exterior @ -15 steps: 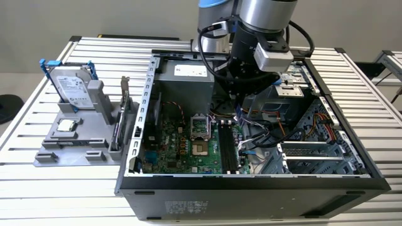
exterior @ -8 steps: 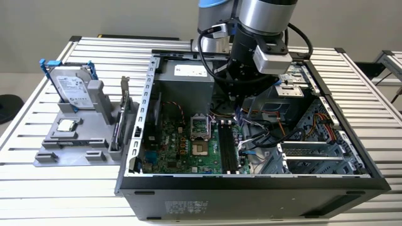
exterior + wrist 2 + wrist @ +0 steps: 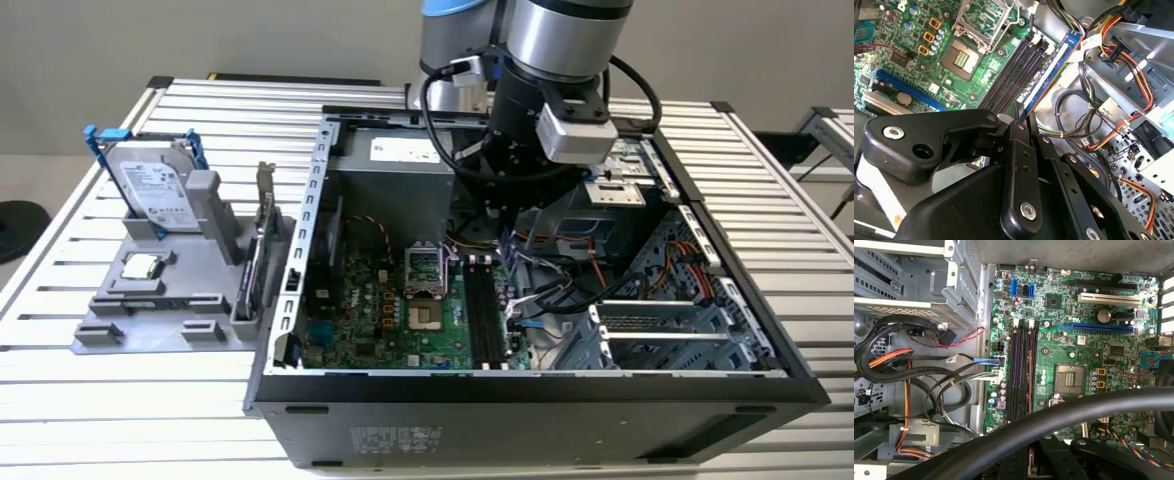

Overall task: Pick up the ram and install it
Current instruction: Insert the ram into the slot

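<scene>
Second wrist view: gripper (image 3: pixel 1021 120) has its jaws pinched on the ram (image 3: pixel 1050 70), a blue stick running toward 1 o'clock, edge-on beside the black slots (image 3: pixel 1016 70); seemingly lined up for seating.

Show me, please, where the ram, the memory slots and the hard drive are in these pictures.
ram (image 3: pixel 1054 67): second wrist view, middle of its blue edge, held by the gripper.
memory slots (image 3: pixel 1021 375): first wrist view, middle of the long black slots.
hard drive (image 3: pixel 154 185): exterior view, its labelled face.
</scene>
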Controlling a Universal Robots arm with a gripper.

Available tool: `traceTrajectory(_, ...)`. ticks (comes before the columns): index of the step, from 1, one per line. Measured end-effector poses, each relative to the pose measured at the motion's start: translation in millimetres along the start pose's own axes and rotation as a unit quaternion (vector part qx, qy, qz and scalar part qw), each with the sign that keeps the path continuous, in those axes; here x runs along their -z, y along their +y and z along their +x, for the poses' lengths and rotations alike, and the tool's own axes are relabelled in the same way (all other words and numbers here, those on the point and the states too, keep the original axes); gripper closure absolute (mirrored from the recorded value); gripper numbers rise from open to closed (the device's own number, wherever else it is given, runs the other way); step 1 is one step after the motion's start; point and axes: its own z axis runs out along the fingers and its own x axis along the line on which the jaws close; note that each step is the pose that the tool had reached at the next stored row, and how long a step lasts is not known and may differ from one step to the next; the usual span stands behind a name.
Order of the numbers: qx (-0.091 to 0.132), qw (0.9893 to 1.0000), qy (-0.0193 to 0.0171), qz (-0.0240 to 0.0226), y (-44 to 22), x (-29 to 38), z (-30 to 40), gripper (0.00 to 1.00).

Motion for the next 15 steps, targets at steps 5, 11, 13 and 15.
traceTrajectory(5,-0.009,1.0,-0.0006,0.0003,0.0,-2.5,4.4,1.0)
traceTrajectory(11,-0.012,0.9999,-0.0007,-0.0004,-0.3,-6.8,4.9,1.0)
traceTrajectory(13,-0.012,0.9999,-0.0008,-0.0009,-0.4,-8.2,5.0,1.0)
traceTrajectory(15,-0.012,0.9999,-0.0008,-0.0016,-0.5,-9.6,5.0,1.0)
